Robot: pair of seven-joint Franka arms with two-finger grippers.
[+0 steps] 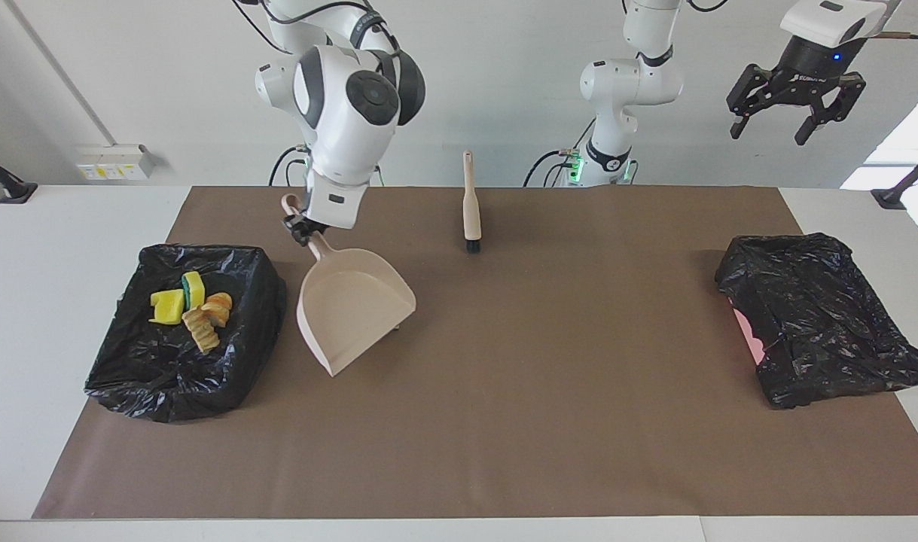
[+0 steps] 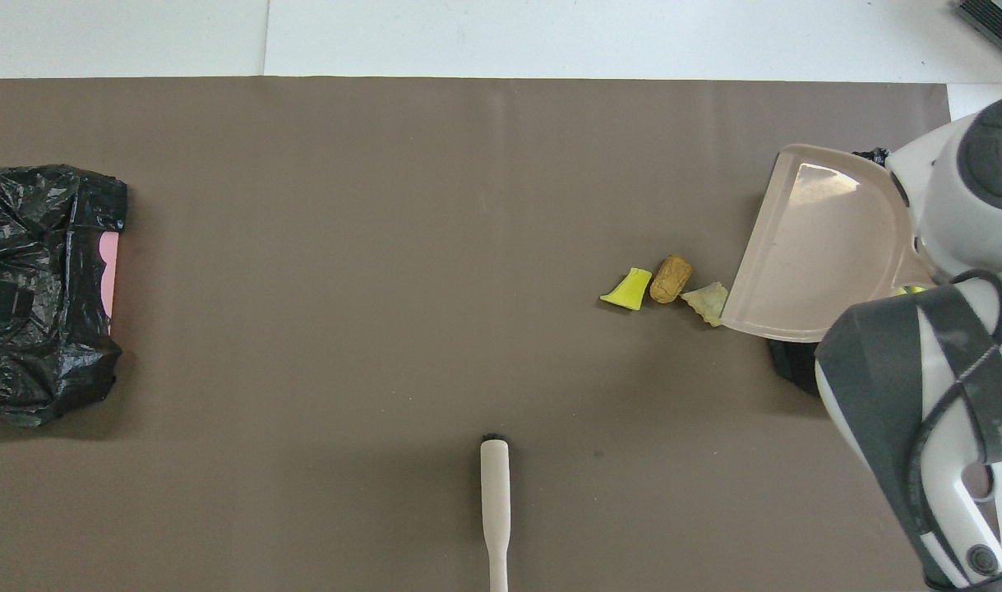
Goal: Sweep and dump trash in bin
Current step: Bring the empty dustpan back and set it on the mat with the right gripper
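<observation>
- Facing view: a long counter (image 1: 97,211) is carrying a brown mat (image 1: 504,452), and everything is lying on that mat.
- The right arm (image 1: 346,98) is reaching down over the mat near its own end of the counter, while the left arm is waiting high over its end.
- A bin lined with a black bag (image 1: 172,376) is sitting at the right arm's end, open at the top to take the trash. A second black-bagged bin (image 1: 816,316) is sitting at the left arm's end.
- The pale pink dustpan (image 1: 353,309) is hanging tilted, mouth toward the trash on the mat, just beside the open bin, seemingly being lowered for another load. Whether its lip is touching the mat, I cannot tell.
- The right claw (image 1: 302,226) is pinching the dustpan's handle at the top.
- The left claw (image 1: 767,132) is hanging spread wide and gripping nothing.
- The brush (image 1: 471,203) is lying untouched at the middle of the mat's edge nearest the robots.
- Four trash bits (image 1: 191,309) are resting inside the open bin.
- In the overhead view, three more are lying in a row on the mat: a yellow sponge piece (image 2: 628,289), an orange-brown lump (image 2: 671,278) and a pale beige lump (image 2: 706,302), the last partly under the dustpan's lip. All three are lying below the right claw, at the pan's mouth.
</observation>
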